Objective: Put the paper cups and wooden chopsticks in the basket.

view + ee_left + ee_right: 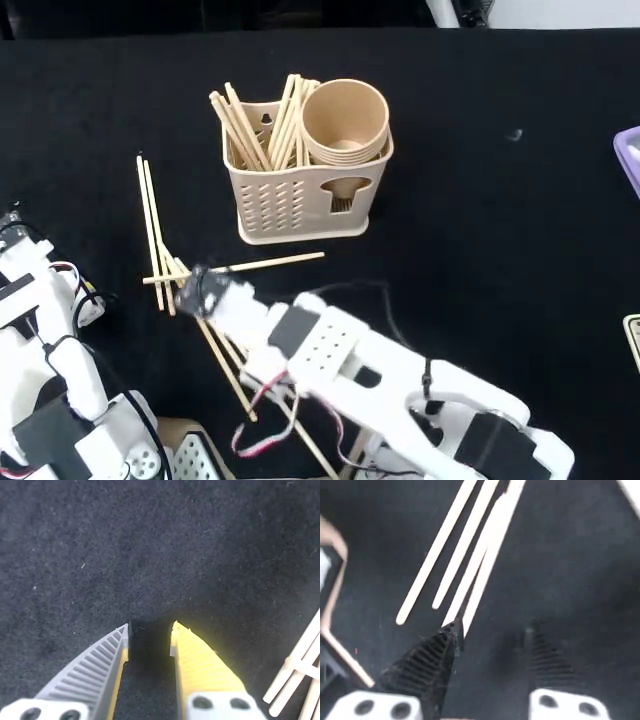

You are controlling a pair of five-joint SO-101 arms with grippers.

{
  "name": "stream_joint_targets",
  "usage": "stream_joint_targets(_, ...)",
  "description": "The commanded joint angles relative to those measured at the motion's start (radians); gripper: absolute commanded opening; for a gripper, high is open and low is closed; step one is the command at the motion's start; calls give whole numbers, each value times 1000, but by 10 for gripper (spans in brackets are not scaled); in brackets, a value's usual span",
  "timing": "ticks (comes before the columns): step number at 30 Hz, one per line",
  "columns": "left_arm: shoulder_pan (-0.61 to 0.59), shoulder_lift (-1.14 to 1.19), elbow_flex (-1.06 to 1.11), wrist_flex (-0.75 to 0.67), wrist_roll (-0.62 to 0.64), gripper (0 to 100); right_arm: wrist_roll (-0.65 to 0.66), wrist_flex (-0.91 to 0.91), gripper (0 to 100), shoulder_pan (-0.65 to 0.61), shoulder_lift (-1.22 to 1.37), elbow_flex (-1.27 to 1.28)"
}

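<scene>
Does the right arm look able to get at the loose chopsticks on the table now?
Probably yes. The right gripper is open, low over the loose chopsticks, one of its fingers close beside them, and nothing seems to block it.

A nested stack of tan paper cups [345,120] stands upright in the right compartment of the beige slotted basket [300,205], wooden chopsticks [262,125] lean bundled in its left compartment, and loose chopsticks [152,225] lie flat and crossed near its left front.

Right arm [340,360] stretched forward, right gripper [492,630] jaws apart, left gripper [150,626] likewise parted
</scene>
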Motion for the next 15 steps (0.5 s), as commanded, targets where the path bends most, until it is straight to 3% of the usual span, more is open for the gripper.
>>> stream_joint_targets(1,-12,-9,-50,-3,8,138,9,-6,230,-71,-38,31)
stream_joint_targets(7,-13,-9,-50,-3,8,138,17,-8,230,-150,-33,50)
stream_joint_targets(15,-15,-9,-50,-3,8,138,18,-92,230,-149,-21,116)
